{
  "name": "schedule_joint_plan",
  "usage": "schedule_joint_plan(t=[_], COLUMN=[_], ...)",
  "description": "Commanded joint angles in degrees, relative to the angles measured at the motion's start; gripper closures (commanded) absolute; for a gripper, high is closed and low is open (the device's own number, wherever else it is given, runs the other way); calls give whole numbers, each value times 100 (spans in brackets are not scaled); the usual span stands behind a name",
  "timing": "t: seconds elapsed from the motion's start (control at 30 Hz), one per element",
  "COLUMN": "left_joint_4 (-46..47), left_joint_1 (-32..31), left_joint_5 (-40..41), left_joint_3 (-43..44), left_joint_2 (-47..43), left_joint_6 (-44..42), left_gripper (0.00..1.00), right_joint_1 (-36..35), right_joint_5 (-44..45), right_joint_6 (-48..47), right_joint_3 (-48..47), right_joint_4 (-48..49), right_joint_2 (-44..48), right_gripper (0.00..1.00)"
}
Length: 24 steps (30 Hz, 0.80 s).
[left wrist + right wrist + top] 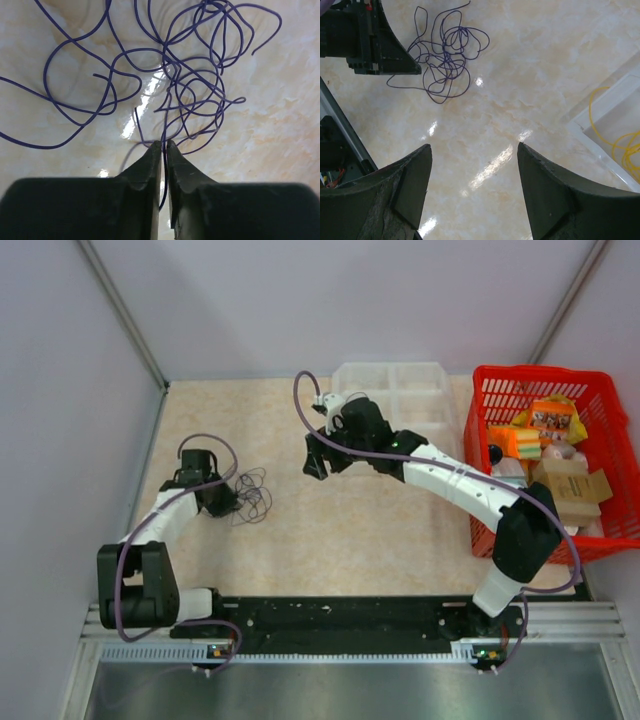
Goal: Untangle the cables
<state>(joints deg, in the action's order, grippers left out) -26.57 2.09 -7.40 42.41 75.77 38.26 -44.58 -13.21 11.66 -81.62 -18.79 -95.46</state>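
A small tangle of thin dark purple cables [252, 495] lies on the beige table at the left. In the left wrist view the cables [172, 65] spread in loose loops ahead of the fingers. My left gripper [222, 500] is at the tangle's left edge; its jaws [164, 145] are shut on one purple strand that runs down between them. My right gripper [322, 462] hovers open and empty over bare table [475, 150], well right of the tangle [445, 55]. A yellow cable [590, 107] lies in a clear tray.
A clear divided tray [395, 390] stands at the back centre, its rim [605, 97] also in the right wrist view. A red basket [480, 440] full of packets stands at the right. Grey walls close in the left and back sides.
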Motion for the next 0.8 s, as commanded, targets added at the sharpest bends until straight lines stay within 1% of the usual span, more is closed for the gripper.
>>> schedule_joint_plan(t=[0.0, 0.1, 0.2, 0.27, 0.3, 0.33, 0.37, 0.5, 0.57, 0.67, 0.73, 0.77], left_joint_4=[109, -277, -647, -570, -369, -167, 236, 1098, 1504, 1357, 1740, 1934], left_joint_1=[-15, -33, -33, -33, -33, -33, -24, -42, -42, -42, -42, -33], left_joint_5=[-183, -489, -1051, -1648, -2077, -2325, -2528, -3345, -3461, -3523, -3654, -3637], left_joint_3=[109, 477, 1205, 1724, 1961, 2138, 2322, 3245, 3527, 4124, 4249, 4223], left_joint_2=[-325, -991, -1861, -2275, -2451, -2574, -2654, -2655, -2602, -2313, -2242, -2250], left_joint_6=[-292, -486, -487, -381, -276, -93, 83, 681, 954, 1244, 1638, 1876], left_gripper=[100, 100, 100, 100, 100, 100, 100, 100, 100, 100, 100, 100], right_joint_1=[-7, -16, -16, -16, -16, -16, -25, -16, -16, -16, -16, -7], right_joint_5=[-137, -453, -1014, -1446, -1656, -1824, -1947, -2063, -2063, -2010, -1809, -1747], right_joint_6=[73, 283, 661, 994, 1153, 1302, 1417, 1488, 1453, 1199, 988, 961], right_joint_3=[33, 15, 225, 349, 349, 349, 358, 498, 586, 350, 471, 698], right_joint_4=[261, 392, 1006, 1516, 1718, 1825, 2130, 2703, 2950, 2837, 3090, 3344], right_joint_2=[204, 11, -113, -183, -218, -245, -228, 158, 439, 598, 808, 984], right_gripper=[31, 32, 31, 31, 30, 30, 30, 27, 24, 23, 22, 22])
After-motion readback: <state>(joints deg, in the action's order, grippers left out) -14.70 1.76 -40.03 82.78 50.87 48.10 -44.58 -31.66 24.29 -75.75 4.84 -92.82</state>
